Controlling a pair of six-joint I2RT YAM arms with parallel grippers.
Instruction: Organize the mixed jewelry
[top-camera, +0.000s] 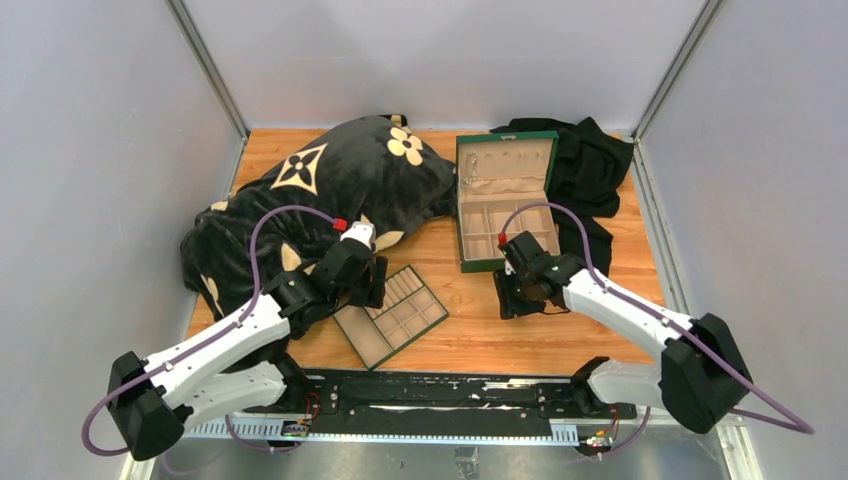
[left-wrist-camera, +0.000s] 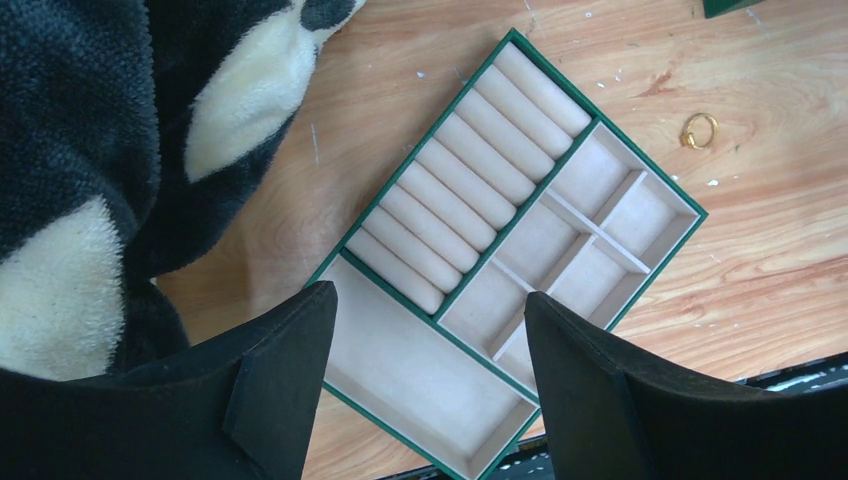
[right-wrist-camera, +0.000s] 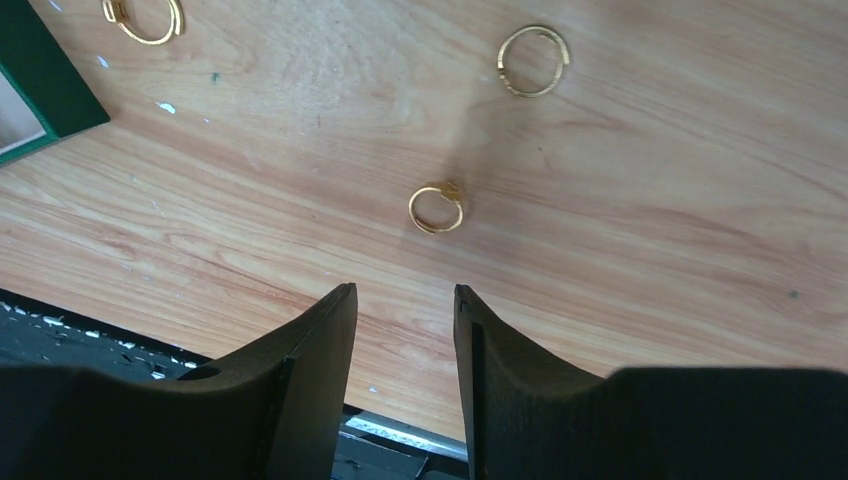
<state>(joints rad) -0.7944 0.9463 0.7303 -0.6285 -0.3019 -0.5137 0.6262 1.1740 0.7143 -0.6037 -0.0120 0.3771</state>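
Note:
Three thin gold rings lie on the wooden table in the right wrist view: one (right-wrist-camera: 437, 208) just ahead of my right gripper (right-wrist-camera: 403, 291), one (right-wrist-camera: 533, 60) farther on, one (right-wrist-camera: 145, 18) at the top left near the tray's corner (right-wrist-camera: 40, 85). The right gripper (top-camera: 512, 297) is open and empty, low over the table. My left gripper (left-wrist-camera: 430, 295) is open and empty above the flat green tray (left-wrist-camera: 655, 170), whose beige compartments hold nothing. A gold ring (left-wrist-camera: 700, 131) lies right of the tray. No silvery cluster is in view.
The green tray (top-camera: 358, 338) lies at the front centre. An open green box (top-camera: 468, 262) with beige lining stands behind the right gripper. A black plush blanket with cream flowers (top-camera: 330, 185) fills the back left. A black cloth (top-camera: 595, 165) lies at the back right.

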